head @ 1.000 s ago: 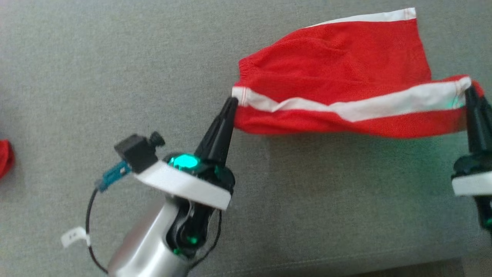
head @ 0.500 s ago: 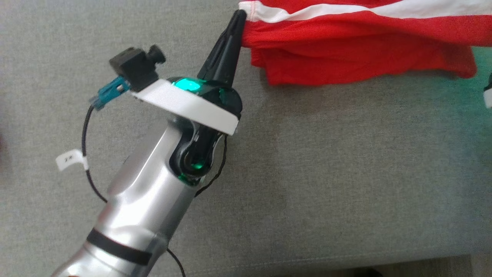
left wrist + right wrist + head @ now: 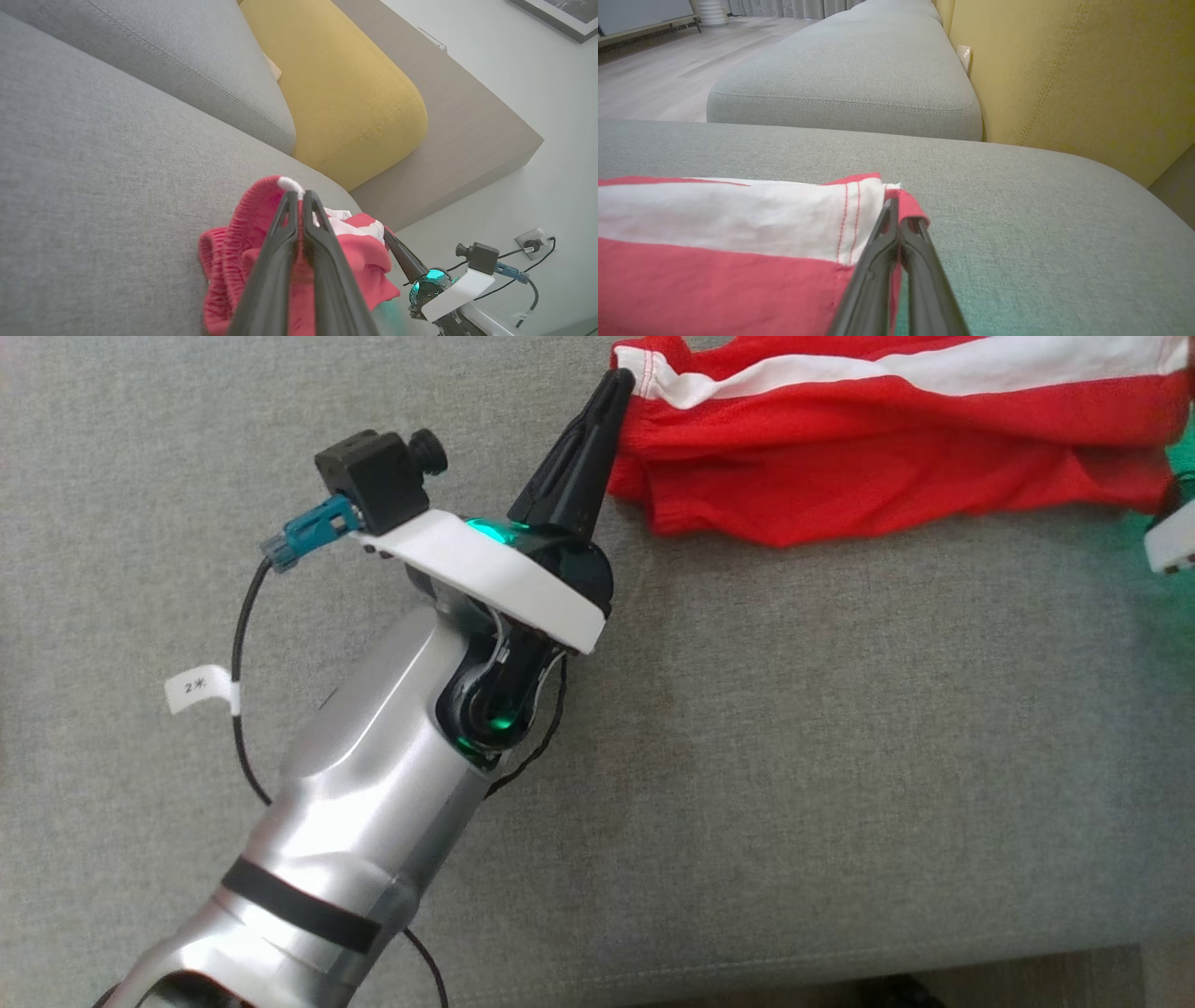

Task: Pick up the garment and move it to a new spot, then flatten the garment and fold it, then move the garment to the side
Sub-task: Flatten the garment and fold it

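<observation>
The garment (image 3: 887, 448) is a pair of red shorts with a white side stripe, stretched across the top right of the head view over a grey sofa cushion (image 3: 747, 756). My left gripper (image 3: 618, 381) is shut on its left end, at the elastic waistband (image 3: 261, 210). In the right wrist view my right gripper (image 3: 896, 205) is shut on the garment's (image 3: 738, 242) other end, at a red hem beside the white stripe. The left wrist view shows my right gripper's dark fingers (image 3: 402, 256) against the far end of the cloth. The fabric sags onto the cushion between the two grips.
A yellow back cushion (image 3: 336, 88) runs behind the seat, with a second grey seat cushion (image 3: 850, 88) further along. A wooden ledge (image 3: 467, 130) and a white wall with a socket (image 3: 532, 240) lie beyond. The sofa's front edge (image 3: 840, 980) runs along the bottom of the head view.
Both grippers carried the garment away toward the back of the sofa, and its loose lower part now drapes on the cushion. The head camera also shifted. Both grips stayed shut.
</observation>
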Robot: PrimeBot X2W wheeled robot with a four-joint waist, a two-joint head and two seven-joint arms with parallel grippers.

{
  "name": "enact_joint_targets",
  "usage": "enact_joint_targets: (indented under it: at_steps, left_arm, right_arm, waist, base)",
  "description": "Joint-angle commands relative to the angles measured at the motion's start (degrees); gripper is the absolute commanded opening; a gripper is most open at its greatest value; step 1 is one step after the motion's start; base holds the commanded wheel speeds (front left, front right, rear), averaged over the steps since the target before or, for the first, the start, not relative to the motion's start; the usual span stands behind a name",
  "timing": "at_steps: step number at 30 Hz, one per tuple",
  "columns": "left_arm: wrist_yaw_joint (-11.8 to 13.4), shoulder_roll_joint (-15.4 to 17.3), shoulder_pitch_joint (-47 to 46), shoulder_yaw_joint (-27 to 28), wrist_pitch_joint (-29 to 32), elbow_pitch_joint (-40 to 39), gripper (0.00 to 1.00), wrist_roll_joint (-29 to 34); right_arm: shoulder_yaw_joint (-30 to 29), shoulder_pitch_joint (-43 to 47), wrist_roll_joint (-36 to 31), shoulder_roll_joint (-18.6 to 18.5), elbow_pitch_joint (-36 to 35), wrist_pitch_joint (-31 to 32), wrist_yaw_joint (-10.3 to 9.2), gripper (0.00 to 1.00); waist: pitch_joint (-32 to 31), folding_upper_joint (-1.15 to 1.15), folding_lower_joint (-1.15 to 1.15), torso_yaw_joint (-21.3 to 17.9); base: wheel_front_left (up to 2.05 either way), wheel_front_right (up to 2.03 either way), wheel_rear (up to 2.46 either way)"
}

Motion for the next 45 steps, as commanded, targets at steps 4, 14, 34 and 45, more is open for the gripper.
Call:
enact_joint_targets:
  at_steps: [4, 14, 34, 45]
  left_arm:
    - [-0.4, 0.5, -0.8, 2.0, -0.4, -4.3, 0.0, 1.5]
    - [-0.4, 0.5, 16.4, 0.8, -0.4, -10.8, 0.0, 8.3]
    - [-0.4, 0.5, 25.7, 8.9, -0.4, -12.9, 0.0, 14.8]
    - [-0.4, 0.5, 23.5, 7.8, -0.4, -12.1, 0.0, 14.7]
  right_arm:
    - [-1.6, 1.4, -0.2, -0.6, -3.5, -0.8, -0.04, 0.0]
    - [-2.7, 21.7, 3.2, -4.1, -14.7, -0.2, -0.04, 0.0]
    - [-3.0, 39.9, 12.4, -4.7, -32.4, 4.7, -0.04, 1.0]
    - [0.0, 37.0, 14.5, -3.6, -27.5, 5.3, -0.04, 1.0]
  waist:
    - [-1.4, 0.0, 0.0, 0.1]
    - [-8.1, 0.0, 0.0, 0.1]
    - [-8.6, 0.0, 0.0, -0.5]
    - [-8.5, 0.0, 0.0, 1.2]
  base:
    - [0.0, 0.0, 0.0]
    - [0.0, 0.0, 0.0]
    - [0.0, 0.0, 0.0]
    - [0.0, 0.0, 0.0]
